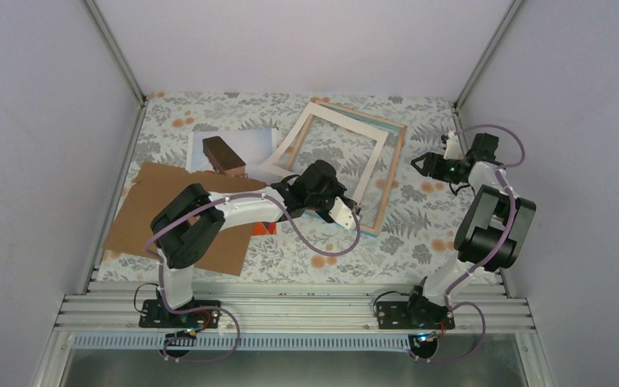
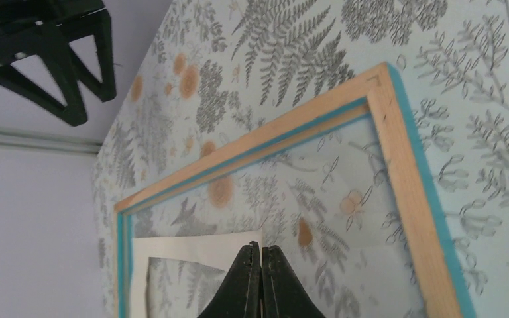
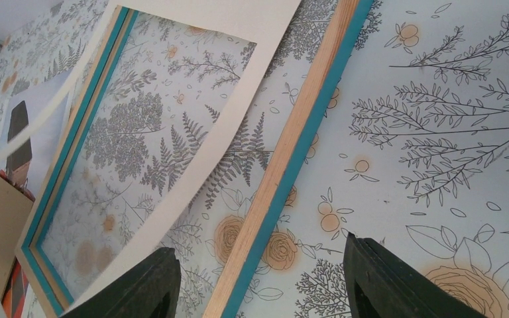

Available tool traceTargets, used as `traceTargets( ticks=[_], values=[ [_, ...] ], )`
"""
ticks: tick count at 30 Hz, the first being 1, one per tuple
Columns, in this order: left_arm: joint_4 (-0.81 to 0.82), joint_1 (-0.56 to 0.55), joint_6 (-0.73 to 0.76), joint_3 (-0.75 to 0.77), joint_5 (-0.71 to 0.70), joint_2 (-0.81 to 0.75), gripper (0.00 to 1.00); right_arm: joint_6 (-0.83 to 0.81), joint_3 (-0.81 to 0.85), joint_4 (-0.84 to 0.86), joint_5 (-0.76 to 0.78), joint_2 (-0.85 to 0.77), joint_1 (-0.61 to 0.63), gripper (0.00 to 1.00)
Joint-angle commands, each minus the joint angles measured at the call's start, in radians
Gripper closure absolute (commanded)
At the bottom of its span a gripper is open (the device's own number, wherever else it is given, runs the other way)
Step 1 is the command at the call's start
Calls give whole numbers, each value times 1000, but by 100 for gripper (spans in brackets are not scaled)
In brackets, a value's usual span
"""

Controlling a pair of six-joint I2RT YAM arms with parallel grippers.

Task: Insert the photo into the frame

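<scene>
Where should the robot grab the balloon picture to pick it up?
Probably its far edge, near the far-left corner, coming down from above on the left. The photo lies flat. The brown board covers its near part and the cream mat overlaps its right side, so only that edge looks bare.

Top external: high above table (image 1: 419, 242) near edge, looking down over whole surface. Left wrist: close, low over frame (image 2: 397, 152), looking across it toward one corner. Right wrist: close beside frame's right rail, facing table's left edge. All share frame.
</scene>
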Motion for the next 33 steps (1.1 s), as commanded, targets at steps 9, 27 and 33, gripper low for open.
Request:
traceTargets(
  ticks=[9,27,33],
  values=[
    [-132,18,61,158,60,-30,98,9,-48,54,-51,-13,-8,39],
    [-45,-10,-202,205,55,88,98,3,-104,74,-47,-47,-8,38],
    [-31,-13,-220,230,101,103,98,5,-94,71,-46,-40,-8,39]
  ],
)
